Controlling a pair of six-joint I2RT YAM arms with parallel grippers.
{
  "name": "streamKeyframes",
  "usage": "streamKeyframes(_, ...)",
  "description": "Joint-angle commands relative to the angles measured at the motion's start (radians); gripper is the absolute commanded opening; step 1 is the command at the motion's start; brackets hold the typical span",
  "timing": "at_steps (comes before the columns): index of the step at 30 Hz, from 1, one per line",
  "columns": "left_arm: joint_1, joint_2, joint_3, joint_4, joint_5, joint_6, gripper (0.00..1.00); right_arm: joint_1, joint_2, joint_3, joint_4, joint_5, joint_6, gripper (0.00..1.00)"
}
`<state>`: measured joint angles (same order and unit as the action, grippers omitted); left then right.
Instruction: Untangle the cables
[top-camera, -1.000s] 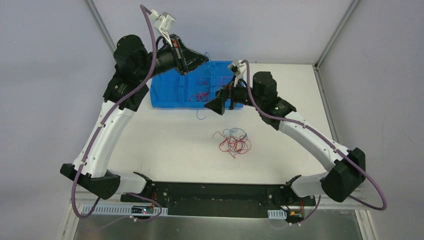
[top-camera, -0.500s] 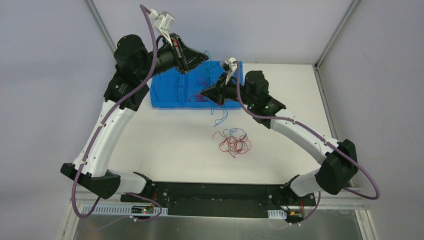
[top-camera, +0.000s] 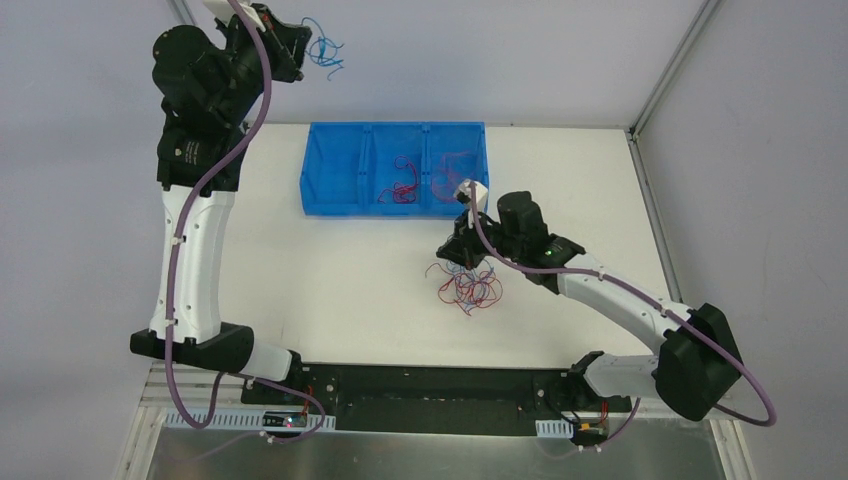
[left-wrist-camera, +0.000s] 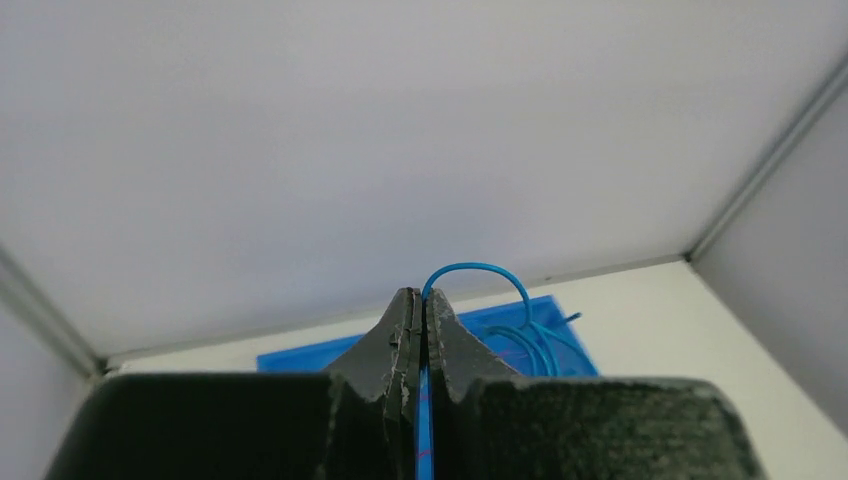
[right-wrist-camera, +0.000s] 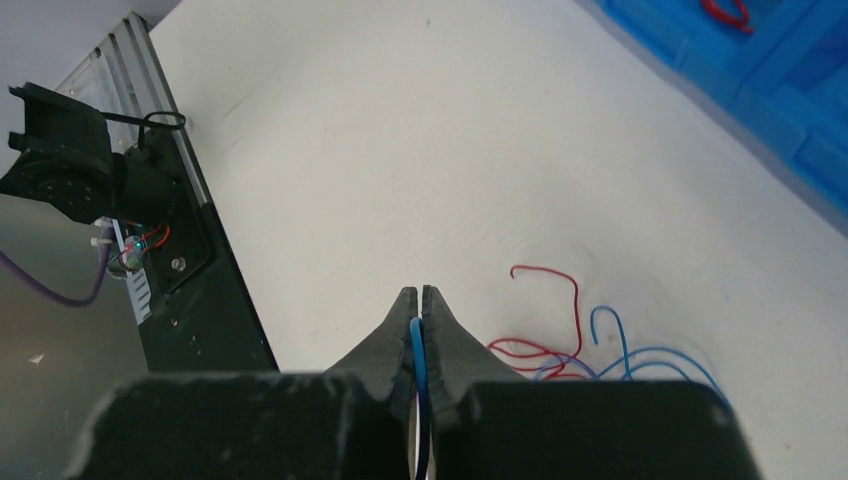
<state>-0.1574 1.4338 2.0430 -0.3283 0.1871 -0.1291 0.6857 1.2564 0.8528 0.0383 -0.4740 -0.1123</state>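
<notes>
A tangle of thin red and blue cables (top-camera: 470, 287) lies on the white table, in front of the blue bin (top-camera: 335, 175). My right gripper (top-camera: 453, 252) is in the air above the tangle's far left edge, shut on a blue cable (right-wrist-camera: 417, 338) that runs between its fingertips (right-wrist-camera: 421, 293); red and blue strands (right-wrist-camera: 560, 340) spread to its right. My left gripper (top-camera: 303, 42) is raised high at the back left, shut on a curly blue cable (top-camera: 326, 52) that loops out above its tips (left-wrist-camera: 420, 296) as an arch (left-wrist-camera: 480, 268) and hangs in the air.
The bin has three compartments; red cables (top-camera: 405, 190) lie in the middle one and more (top-camera: 447, 172) in the right one. The bin shows behind the left fingers (left-wrist-camera: 300, 355) and at the top right of the right wrist view (right-wrist-camera: 760, 80). The arms' black base rail (top-camera: 430, 385) runs along the near edge.
The left arm swung up and to the left, away from the bin, carrying the blue cable. The right arm shut on a blue cable up by the bin and came down over the tangle with it.
</notes>
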Motion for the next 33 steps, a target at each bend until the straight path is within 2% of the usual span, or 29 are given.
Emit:
streamKeyframes(1, 0.066, 0.057, -0.135, -0.111, -0.082, 0.154, 0.00, -0.028, -0.066, 0.055, -0.026, -0.047, 0.013, 0.00)
streamKeyframes(5, 0.113, 0.144, -0.235, -0.115, -0.113, 0.178, 0.00, -0.051, -0.061, 0.113, -0.056, -0.064, 0.072, 0.00)
streamKeyframes(7, 0.135, 0.202, -0.255, -0.107, -0.066, 0.155, 0.00, -0.063, -0.056, 0.141, -0.061, -0.073, 0.101, 0.00)
streamKeyframes(11, 0.139, 0.340, -0.229, -0.071, 0.021, 0.137, 0.00, -0.075, -0.041, 0.183, -0.061, -0.090, 0.156, 0.00)
streamKeyframes(14, 0.139, 0.461, -0.152, -0.061, 0.042, 0.132, 0.00, -0.084, -0.023, 0.223, -0.061, -0.104, 0.187, 0.00)
streamKeyframes(15, 0.139, 0.510, -0.120, -0.066, 0.038, 0.134, 0.04, -0.085, -0.016, 0.238, -0.064, -0.109, 0.188, 0.00)
streamKeyframes(17, 0.139, 0.562, -0.061, -0.093, 0.019, 0.174, 0.31, -0.086, -0.002, 0.275, -0.073, -0.111, 0.195, 0.00)
streamKeyframes(19, 0.139, 0.559, -0.044, -0.114, 0.000, 0.194, 0.66, -0.090, 0.009, 0.311, -0.077, -0.115, 0.213, 0.00)
streamKeyframes(20, 0.139, 0.537, -0.056, -0.117, 0.010, 0.205, 0.82, -0.093, 0.014, 0.325, -0.077, -0.116, 0.224, 0.00)
streamKeyframes(21, 0.139, 0.501, -0.078, -0.118, 0.040, 0.214, 0.91, -0.093, 0.019, 0.340, -0.072, -0.118, 0.237, 0.00)
streamKeyframes(22, 0.141, 0.460, -0.108, -0.117, 0.097, 0.218, 0.97, -0.093, 0.025, 0.354, -0.064, -0.121, 0.254, 0.00)
streamKeyframes(23, 0.146, 0.405, -0.147, -0.117, 0.190, 0.218, 0.99, -0.094, 0.033, 0.367, -0.053, -0.125, 0.276, 0.00)
streamKeyframes(27, 0.152, 0.136, -0.389, -0.103, 0.780, 0.276, 0.99, -0.098, 0.071, 0.424, 0.019, -0.129, 0.410, 0.00)
streamKeyframes(28, 0.132, 0.067, -0.452, -0.096, 0.847, 0.271, 0.99, -0.101, 0.084, 0.438, 0.038, -0.130, 0.454, 0.00)
streamKeyframes(30, 0.074, -0.062, -0.589, -0.084, 0.895, 0.253, 0.99, -0.105, 0.108, 0.465, 0.078, -0.127, 0.551, 0.00)
streamKeyframes(33, -0.059, -0.215, -0.706, -0.042, 0.846, 0.223, 0.99, -0.104, 0.137, 0.504, 0.125, -0.113, 0.667, 0.00)
